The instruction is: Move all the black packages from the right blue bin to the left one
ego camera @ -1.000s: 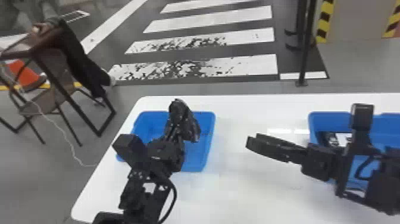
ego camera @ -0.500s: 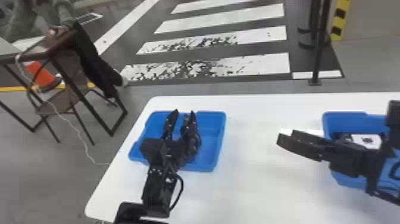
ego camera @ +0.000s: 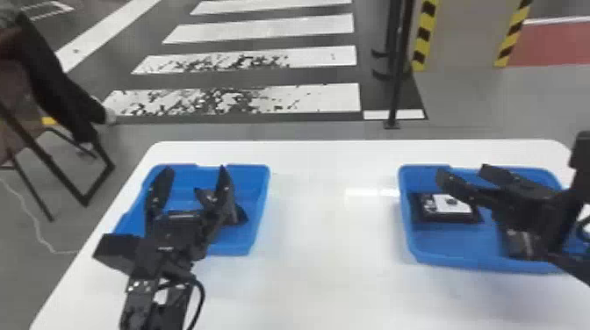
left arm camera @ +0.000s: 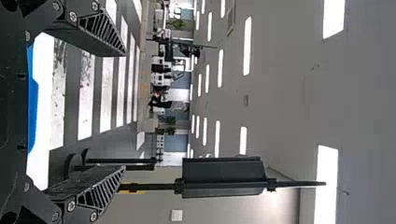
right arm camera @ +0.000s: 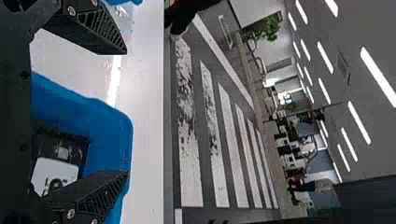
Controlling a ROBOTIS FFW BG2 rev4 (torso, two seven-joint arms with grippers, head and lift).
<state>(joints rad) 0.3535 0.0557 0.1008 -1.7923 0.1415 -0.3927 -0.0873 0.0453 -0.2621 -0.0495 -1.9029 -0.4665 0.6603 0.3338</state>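
Over at about 10 o'clock in the right bin [ego camera: 474, 266] (12 being straight away from the robot), there's a black pack [ego camera: 447, 217] lying flat, white label [ego camera: 455, 203] up; a dark lump [ego camera: 519, 245] sits nearer 5 o'clock, partly under the arm, so maybe another one, can't really tell. The right pincer [ego camera: 463, 171] is above that bin with its fingers spread and nothing between them; the left pincer [ego camera: 195, 169] is open and empty too, over the left bin [ego camera: 228, 251], where one dark pack [ego camera: 239, 216] rests around 3 o'clock, partly behind a finger. As for handling, I'd guess the labelled one is light and a bit soft, with some give in the wrap and maybe a slick skin; not very fragile, but a hard squeeze could crumple it or make it squirt out; I'd grab it across the middle, one finger on each long side, down low so the bulk gets pinched and not just loose film. Its long axis looks to run roughly 9 to 3 o'clock, though the slanted view may stretch that a little; no telling which end is the front; so I'd bring the fingers down at 12 and 6, then lift straight up before swinging toward 9.
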